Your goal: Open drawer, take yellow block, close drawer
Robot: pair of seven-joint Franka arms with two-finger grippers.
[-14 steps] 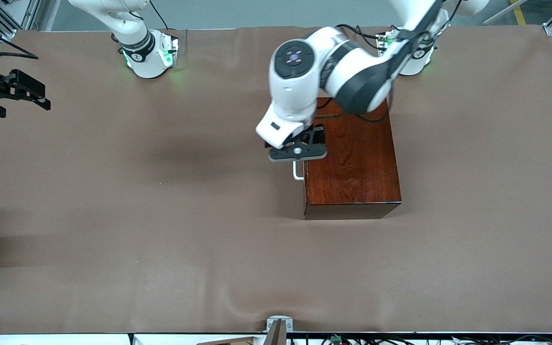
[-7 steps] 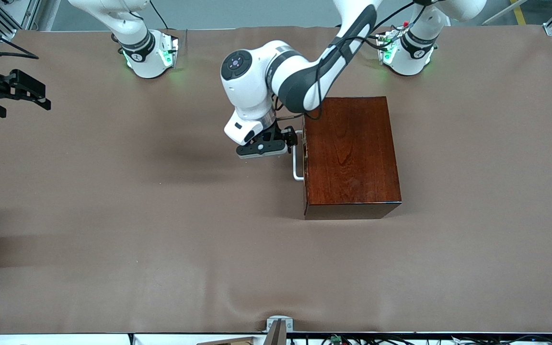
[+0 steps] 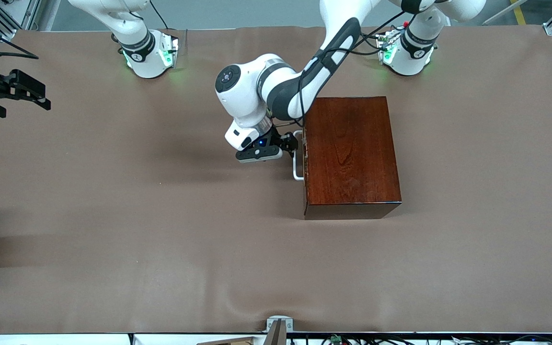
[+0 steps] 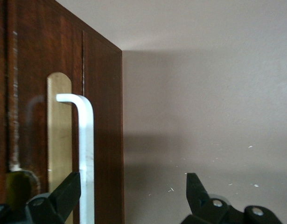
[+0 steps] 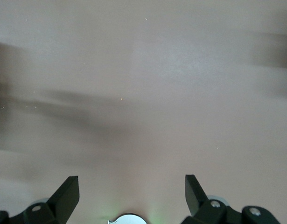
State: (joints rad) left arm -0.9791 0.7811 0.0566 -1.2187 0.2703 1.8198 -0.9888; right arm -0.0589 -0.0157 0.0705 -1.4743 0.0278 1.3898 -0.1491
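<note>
Starting at the left edge of the front view, the right gripper (image 3: 36, 93) waits over bare brown table (image 3: 113, 201), its arm parked; its wrist view shows the fingers (image 5: 64, 196) spread wide with nothing between them.

Moving toward the middle, the left gripper (image 3: 289, 143) sits low, just beside the front of the drawer (image 3: 304, 158). Its jaws are open wide. In the left wrist view one finger (image 4: 64, 196) lies against or just in front of the drawer face, beside the white bar handle (image 4: 86, 158), while the other finger hangs clear over the table, so the bar stands just inside the open span, near one finger.

Right of centre stands the dark reddish wooden box (image 3: 352, 153), its drawer fully shut. The yellow block is not visible; presumably it lies inside.

The handle looks rigid, thin and smooth, so a pinch across its straight middle run should hold best and pull evenly. The glossy box looks fairly heavy but may slide on the cloth if the tray sticks. The block, once reached, should be light and stiff, gripped across two flat faces.
</note>
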